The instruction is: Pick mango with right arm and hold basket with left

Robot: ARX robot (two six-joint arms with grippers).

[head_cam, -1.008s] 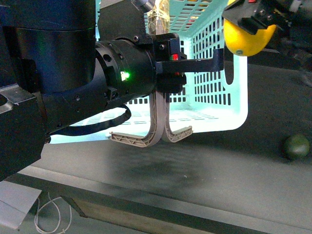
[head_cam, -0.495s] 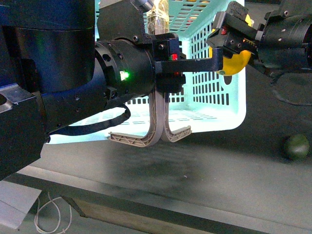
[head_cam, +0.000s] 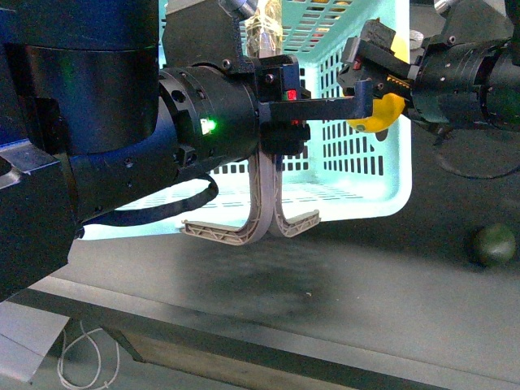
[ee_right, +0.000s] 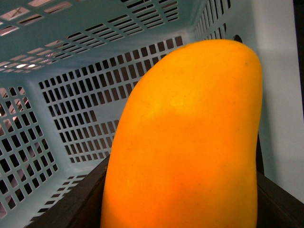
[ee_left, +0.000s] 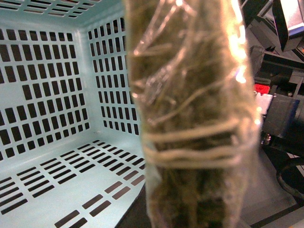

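Front view: basket [head_cam: 382,191] stands upright on the dark table [head_cam: 325,280], mouth facing up. Its two hoop handles [head_cam: 268,199] are pinched together and run up into the left gripper [head_cam: 325,104]. The jaws are mostly hidden, but from that pinch I read it as clamped on the handles. The right gripper [head_cam: 375,91] is in the air at the basket's right rim, clenched on the mango [head_cam: 380,116], of which only a yellow sliver shows. It overlaps the left gripper's long black finger here, and I can't tell if there's clearance between them. A dark green fruit [head_cam: 496,244] sits well off to the right and isn't involved. Left wrist view: a film-and-twine wrapped bar [ee_left: 194,123] fills the centre right at the camera, probably the held handles. The empty basket floor and slotted walls [ee_left: 42,95] are behind it. Right wrist view: the mango [ee_right: 185,147] fills the frame, seated against a dark gripper part at the bottom, with the basket interior [ee_right: 80,95] behind it. Judgement: pick is done and the mango is being placed into the basket. Use firm, not crushing, force because the smooth skin can slip. Move the right arm slowly and away from the left finger. Leave the left clamp fixed so the basket doesn't shift.
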